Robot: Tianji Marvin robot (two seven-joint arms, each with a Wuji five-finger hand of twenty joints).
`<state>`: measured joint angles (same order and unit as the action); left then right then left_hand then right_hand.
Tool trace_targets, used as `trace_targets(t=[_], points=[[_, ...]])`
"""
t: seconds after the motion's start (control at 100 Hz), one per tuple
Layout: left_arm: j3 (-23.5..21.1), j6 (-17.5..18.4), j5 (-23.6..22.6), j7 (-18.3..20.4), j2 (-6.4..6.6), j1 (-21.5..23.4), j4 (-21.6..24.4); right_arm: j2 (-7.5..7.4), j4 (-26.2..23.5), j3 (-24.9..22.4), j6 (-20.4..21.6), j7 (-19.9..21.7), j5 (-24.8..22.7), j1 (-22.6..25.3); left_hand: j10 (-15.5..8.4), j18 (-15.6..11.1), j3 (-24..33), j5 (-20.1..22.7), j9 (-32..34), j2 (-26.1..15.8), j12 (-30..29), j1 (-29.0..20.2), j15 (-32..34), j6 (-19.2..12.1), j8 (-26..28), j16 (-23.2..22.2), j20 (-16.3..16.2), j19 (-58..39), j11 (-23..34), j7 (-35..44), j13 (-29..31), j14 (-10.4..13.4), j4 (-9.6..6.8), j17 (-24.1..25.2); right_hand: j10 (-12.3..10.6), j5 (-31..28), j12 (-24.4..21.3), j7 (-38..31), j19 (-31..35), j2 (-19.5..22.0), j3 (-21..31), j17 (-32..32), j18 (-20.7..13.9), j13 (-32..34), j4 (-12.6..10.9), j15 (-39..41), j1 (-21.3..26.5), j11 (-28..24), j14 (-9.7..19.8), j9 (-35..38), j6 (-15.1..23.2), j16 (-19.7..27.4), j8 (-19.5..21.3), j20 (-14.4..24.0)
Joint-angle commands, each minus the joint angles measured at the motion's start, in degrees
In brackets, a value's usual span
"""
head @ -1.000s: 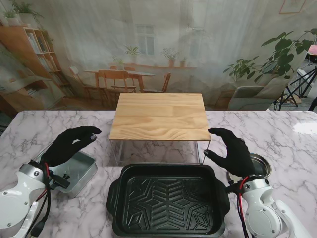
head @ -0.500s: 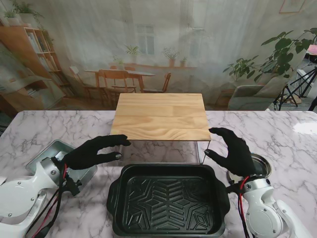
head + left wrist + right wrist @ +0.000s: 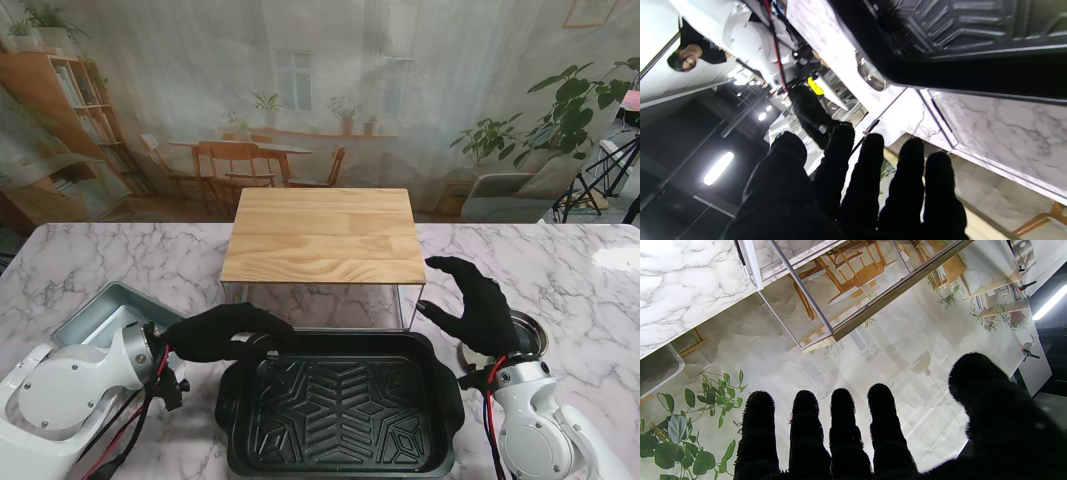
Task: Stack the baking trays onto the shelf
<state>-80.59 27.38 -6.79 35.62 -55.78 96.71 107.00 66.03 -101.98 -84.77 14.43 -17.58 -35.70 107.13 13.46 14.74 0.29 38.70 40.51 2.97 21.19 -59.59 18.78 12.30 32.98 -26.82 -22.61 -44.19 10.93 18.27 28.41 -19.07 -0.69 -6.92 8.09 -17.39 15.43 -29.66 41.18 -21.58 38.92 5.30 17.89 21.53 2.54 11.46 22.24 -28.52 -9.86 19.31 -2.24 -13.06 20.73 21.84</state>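
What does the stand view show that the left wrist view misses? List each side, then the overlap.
Only the stand view: the pale green tray at the table's left, the shelf's wooden top, and the whole black baking tray.

Only the left wrist view: a person standing behind the robot, and ceiling lights.

Both: the left robot hand, open at the black tray's far left rim, the open right robot hand, the round metal dish and the marble table.

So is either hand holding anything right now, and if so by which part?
Nothing is held. The left hand reaches over the black tray's far left corner, fingers apart; contact cannot be told. The right hand is open, off the tray.
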Motion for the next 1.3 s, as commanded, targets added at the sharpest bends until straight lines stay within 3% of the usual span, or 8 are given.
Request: trace_targets(t=[0.0, 0.22, 0.45, 0.75, 1.02, 1.29], points=[[0.7, -0.7, 0.3, 0.7, 0.26, 0.3, -1.8, 0.15, -0.1, 0.1, -0.1, 0.1, 0.0, 0.3, -1.7, 0.4, -0.5, 2.4, 2.7, -0.6, 1.3, -0.4, 2.1, -1.9, 2.1, -1.1, -1.2, -2.3, 2.0, 2.2, 1.8, -0.1, 0.76, -0.7, 0.0, -0.5, 0.6, -0.5, -1.2, 1.8, 0.9, -0.5, 0.0, 0.3, 1.1, -2.1, -1.6, -0.7, 1.1, 0.6, 1.7, 0.4, -1.1, 0.9], [2.9, -0.8, 0.8, 2.0, 0.56, 0.0, -5.0, 0.1, 0.0, 0.4, -0.6, 0.4, 0.1, 0.0, -2.7, -0.7, -0.5, 3.7, 3.4, -0.6, 1.9, -0.3, 2.6, -2.8, 1.9, -1.6, -1.3, -2.7, 4.5, 4.1, 3.0, 0.4, 0.81, -0.9, 0.1, -0.5, 0.6, -0.5, -1.2, 1.9, 0.8, -0.5, 0.0, 0.3, 1.1, -2.1, -1.6, -0.7, 1.1, 0.5, 1.7, 0.4, -1.1, 0.9], [6.2, 2.0, -5.7, 1.3, 1.17, -2.6, -8.6, 0.11, 0.0, 0.5, -0.8, 0.5, 0.2, -0.1, -3.6, -1.3, -0.4, 2.7, 2.4, -0.9, 1.1, -0.1, 1.7, -3.5, 0.6, -1.0, -1.0, -1.9, 4.4, 4.2, 2.3, 1.3, 0.82, -0.5, 0.1, -0.6, 0.6, -0.5, -1.3, 2.0, 0.7, -0.5, 0.0, 0.3, 1.1, -2.1, -1.6, -0.7, 1.1, 0.5, 1.7, 0.4, -1.1, 0.9], [10.3, 2.4, -11.0, -1.2, 0.91, -6.0, -13.0, 0.07, 0.1, 0.8, -1.2, 0.7, 0.3, -0.3, -4.3, -2.2, -0.4, 1.8, 1.4, -1.2, 0.5, 0.0, 1.2, -3.9, -0.1, -0.5, -0.6, -1.1, 4.6, 4.6, 1.5, 1.8, 0.8, 0.0, 0.1, -0.5, 0.6, -0.5, -1.3, 2.1, 0.6, -0.5, 0.0, 0.2, 1.1, -2.1, -1.6, -0.7, 1.1, 0.5, 1.7, 0.4, -1.2, 1.0], [12.5, 4.7, -16.1, -2.9, 0.99, -8.5, -15.9, 0.07, 0.3, 0.9, -1.5, 0.8, 0.5, -0.5, -5.4, -2.6, -0.3, 6.0, 6.5, -0.7, 1.0, -0.1, 3.0, -5.8, 0.8, -1.0, -1.0, -2.0, 6.9, 8.9, 5.4, 3.2, 0.85, -0.9, 0.0, -0.5, 0.6, -0.4, -1.4, 2.2, 0.5, -0.5, 0.0, 0.2, 1.1, -2.2, -1.6, -0.7, 1.1, 0.4, 1.7, 0.4, -1.2, 1.0], [12.8, 7.3, -19.0, -2.5, 1.57, -9.7, -17.2, 0.09, 0.4, 1.0, -1.7, 0.8, 0.6, -0.6, -6.0, -2.4, -0.5, 8.7, 11.1, -0.6, 2.8, 1.6, 5.5, -6.7, 3.4, -2.3, -1.4, -2.9, 9.9, 18.4, 8.4, 2.7, 1.05, -1.7, 0.1, -0.4, 0.6, -0.4, -1.4, 2.3, 0.4, -0.5, 0.0, 0.2, 1.0, -2.2, -1.5, -0.7, 1.0, 0.4, 1.7, 0.4, -1.2, 1.0]])
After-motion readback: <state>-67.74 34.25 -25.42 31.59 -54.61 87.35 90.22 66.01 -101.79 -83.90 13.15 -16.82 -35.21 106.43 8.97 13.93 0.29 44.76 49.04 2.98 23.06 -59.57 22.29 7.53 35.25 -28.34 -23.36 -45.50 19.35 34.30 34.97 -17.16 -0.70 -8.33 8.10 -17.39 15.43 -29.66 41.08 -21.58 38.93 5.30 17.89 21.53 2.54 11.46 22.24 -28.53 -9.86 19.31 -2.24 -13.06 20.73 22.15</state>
